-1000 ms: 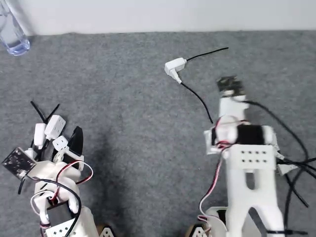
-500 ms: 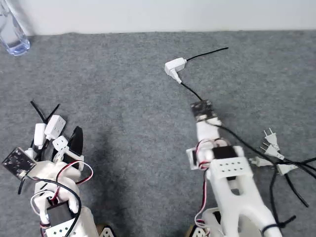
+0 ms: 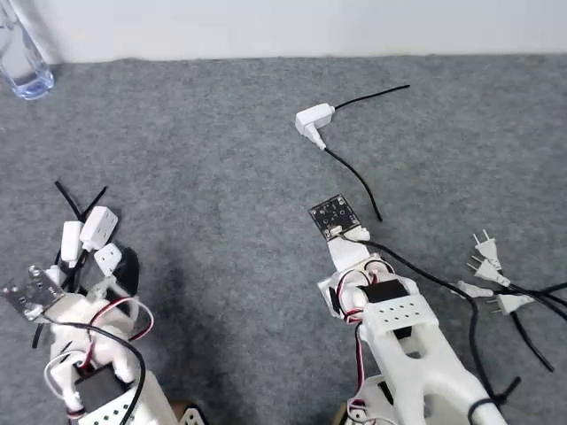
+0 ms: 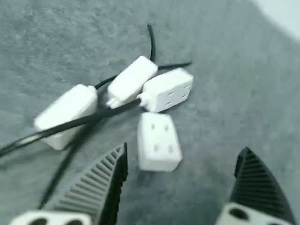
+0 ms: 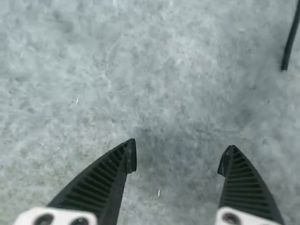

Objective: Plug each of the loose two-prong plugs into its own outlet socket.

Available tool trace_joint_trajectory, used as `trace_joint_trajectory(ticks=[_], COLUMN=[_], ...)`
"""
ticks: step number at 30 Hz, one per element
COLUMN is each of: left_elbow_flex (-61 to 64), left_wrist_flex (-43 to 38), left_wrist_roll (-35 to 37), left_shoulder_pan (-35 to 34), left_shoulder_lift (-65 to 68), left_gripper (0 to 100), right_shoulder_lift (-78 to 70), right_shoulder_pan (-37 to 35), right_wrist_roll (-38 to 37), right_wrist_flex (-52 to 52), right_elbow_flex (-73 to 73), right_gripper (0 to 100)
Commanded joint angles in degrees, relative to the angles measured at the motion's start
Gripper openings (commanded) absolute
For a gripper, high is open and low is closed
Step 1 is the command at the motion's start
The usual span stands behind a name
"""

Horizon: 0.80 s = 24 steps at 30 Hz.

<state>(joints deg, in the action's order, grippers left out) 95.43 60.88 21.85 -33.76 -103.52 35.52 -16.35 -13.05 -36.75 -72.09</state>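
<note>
Several white outlet sockets (image 3: 89, 235) with black cords lie clustered at the table's left. In the left wrist view the nearest socket block (image 4: 158, 140) lies face up just ahead of my open left gripper (image 4: 180, 180), with another socket (image 4: 166, 89) and two white bodies behind it. Loose two-prong plugs (image 3: 485, 252) with black cords lie at the far right. A white plug already plugged into a white outlet socket, each on a black cord (image 3: 313, 120), lies near the middle back. My right gripper (image 5: 176, 176) is open over bare carpet, nothing between its fingers; its arm (image 3: 381, 310) stands centre-right.
A clear glass (image 3: 22, 66) stands at the back left corner. Black cables (image 3: 523, 301) trail off the right edge. A cord end (image 5: 290, 42) lies ahead of the right gripper. Grey carpet (image 3: 221, 204) covers the table between the arms.
The right arm has pulled back and swung left, uncovering the loose plugs at the right. The left arm has drawn back slightly from the sockets.
</note>
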Motion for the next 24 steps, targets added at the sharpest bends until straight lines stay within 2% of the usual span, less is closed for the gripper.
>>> trace_joint_trajectory(ticks=[1,5,10,15,21,24], left_elbow_flex=[-4.79,-4.88,-3.21,-2.24,-2.77,-3.74], left_wrist_flex=[5.71,6.15,5.8,0.0,-9.41,-10.46], left_wrist_roll=[-11.43,-22.68,-28.92,-30.51,-30.51,-30.51], left_shoulder_pan=[-8.0,-17.58,-17.85,-18.29,-24.26,-26.02], left_shoulder_lift=[-0.62,-0.62,-0.62,-0.7,-0.7,-0.7], left_gripper=[35,35,35,35,35,34], right_shoulder_lift=[0.92,0.92,0.92,0.92,0.92,0.92], right_shoulder_pan=[-0.31,-0.31,-0.31,-0.31,-0.4,-0.4], right_wrist_roll=[-1.14,-1.23,-1.32,-1.41,-1.41,-1.41], right_wrist_flex=[1.27,1.36,1.27,1.1,1.1,1.19], right_elbow_flex=[0.53,0.44,0.44,0.35,0.35,0.35], right_gripper=[28.1,28.1,28.1,28.1,28.1,28.1])
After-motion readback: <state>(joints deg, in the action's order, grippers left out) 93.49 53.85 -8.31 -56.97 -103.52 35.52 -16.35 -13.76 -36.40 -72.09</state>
